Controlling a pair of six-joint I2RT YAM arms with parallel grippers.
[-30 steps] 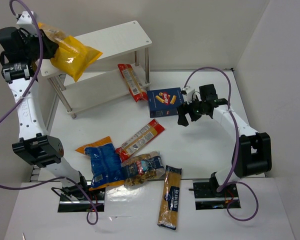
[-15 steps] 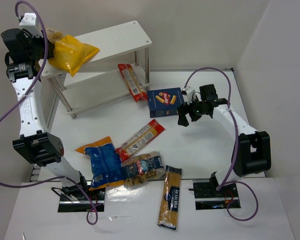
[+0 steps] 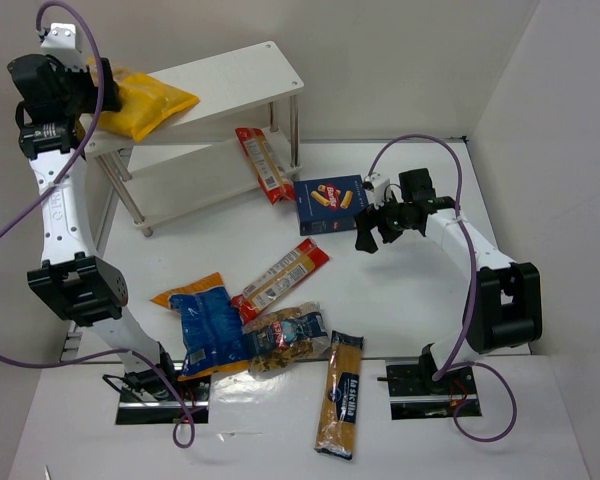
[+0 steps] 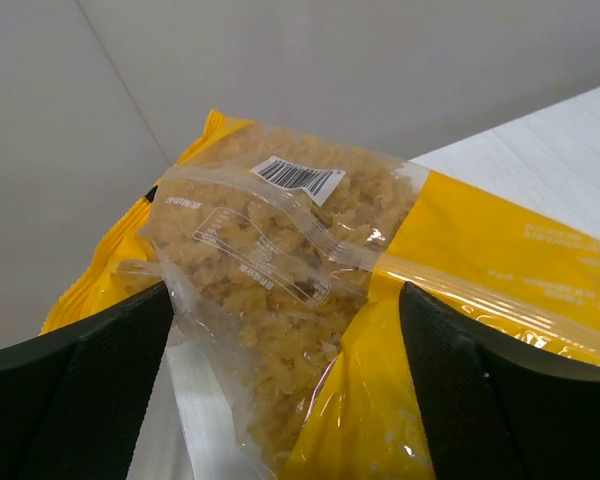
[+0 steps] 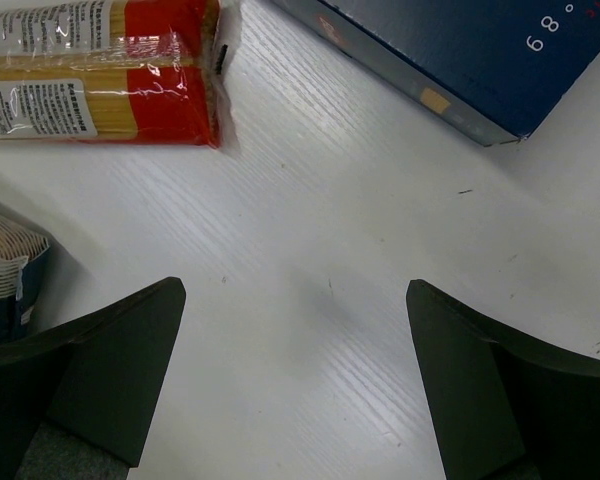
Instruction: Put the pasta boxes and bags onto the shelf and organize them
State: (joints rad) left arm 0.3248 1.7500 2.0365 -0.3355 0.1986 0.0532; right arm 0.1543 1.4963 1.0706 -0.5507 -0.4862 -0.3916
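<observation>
A yellow bag with a clear end lies on the left end of the shelf's top board. My left gripper is open at that clear end. In the left wrist view the bag sits between the wide-apart fingers of the gripper, resting on the board. My right gripper hangs open and empty over the table, just right of the dark blue box. The right wrist view shows the gripper over bare table, the box at top right and a red packet at top left.
A red packet lies on the lower tier by the shelf's right legs, and another lies mid-table. A blue-orange bag, a clear bag and a blue-labelled packet lie near the front. The rest of the lower tier is bare. White walls close in behind and at the right.
My left gripper lowered the yellow bag onto the shelf's top board and opened, letting it go. The right arm has not moved.
</observation>
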